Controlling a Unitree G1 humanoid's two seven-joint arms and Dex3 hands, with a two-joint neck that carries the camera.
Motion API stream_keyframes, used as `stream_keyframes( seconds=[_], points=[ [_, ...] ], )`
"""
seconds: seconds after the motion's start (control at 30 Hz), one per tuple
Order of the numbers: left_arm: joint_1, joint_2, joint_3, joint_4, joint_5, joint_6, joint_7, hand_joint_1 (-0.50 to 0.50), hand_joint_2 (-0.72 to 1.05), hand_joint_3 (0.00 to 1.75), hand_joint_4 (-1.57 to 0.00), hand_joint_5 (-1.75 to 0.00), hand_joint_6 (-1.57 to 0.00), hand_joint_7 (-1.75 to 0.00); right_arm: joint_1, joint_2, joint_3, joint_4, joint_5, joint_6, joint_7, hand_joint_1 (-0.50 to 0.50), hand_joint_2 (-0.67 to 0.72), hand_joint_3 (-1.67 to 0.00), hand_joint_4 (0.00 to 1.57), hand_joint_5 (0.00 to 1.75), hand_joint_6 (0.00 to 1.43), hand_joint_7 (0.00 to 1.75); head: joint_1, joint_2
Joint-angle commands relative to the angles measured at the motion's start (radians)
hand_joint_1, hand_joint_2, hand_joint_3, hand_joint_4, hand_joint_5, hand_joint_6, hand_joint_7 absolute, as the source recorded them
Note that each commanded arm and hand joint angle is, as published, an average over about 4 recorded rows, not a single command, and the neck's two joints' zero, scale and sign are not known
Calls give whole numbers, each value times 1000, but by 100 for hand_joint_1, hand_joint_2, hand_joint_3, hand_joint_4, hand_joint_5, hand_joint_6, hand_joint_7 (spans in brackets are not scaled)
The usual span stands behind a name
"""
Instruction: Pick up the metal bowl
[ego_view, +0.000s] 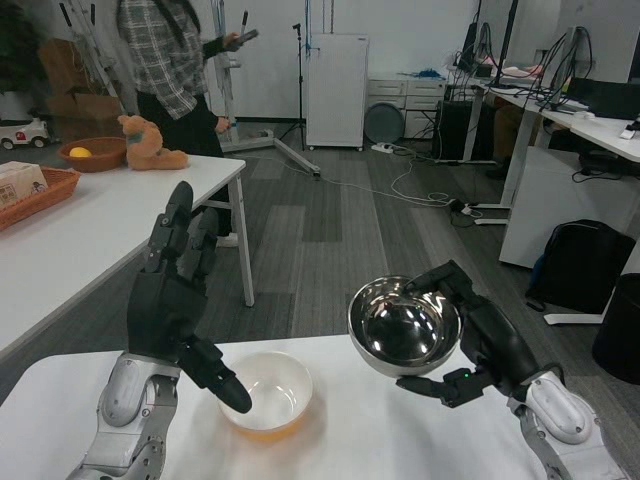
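The metal bowl (403, 327) is shiny and round, and it hangs above the white table (360, 440) at centre right. My right hand (478, 345) grips it from the right side, fingers over the rim and thumb beneath. My left hand (178, 300) is raised at the left with its fingers spread upward and nothing in it, thumb reaching toward a white bowl (267, 395) on the table.
A second white table (110, 215) stands at the left with a basket (35, 195), a wooden bowl (92, 153) and a teddy bear (148, 143). A person (175, 70) stands behind it. Desks, a backpack (580, 265) and a bin (620, 340) are at the right.
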Motion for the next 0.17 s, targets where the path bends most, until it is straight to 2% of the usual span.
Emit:
stream_keyframes(
  seconds=[0.03, 0.17],
  points=[
    [1, 3, -2, -3, 7, 4, -1, -50, -64, 2, 0, 0, 0, 0, -21, -7, 18, -10, 9, 9, -10, -29, -48, -87, 157, 165, 137, 140, -15, -9],
    [1, 2, -5, -3, 7, 9, -9, -50, -64, 6, 0, 0, 0, 0, -27, 5, 41, -10, 13, 6, -16, -29, -48, -87, 157, 165, 137, 140, -42, -5]
  ],
)
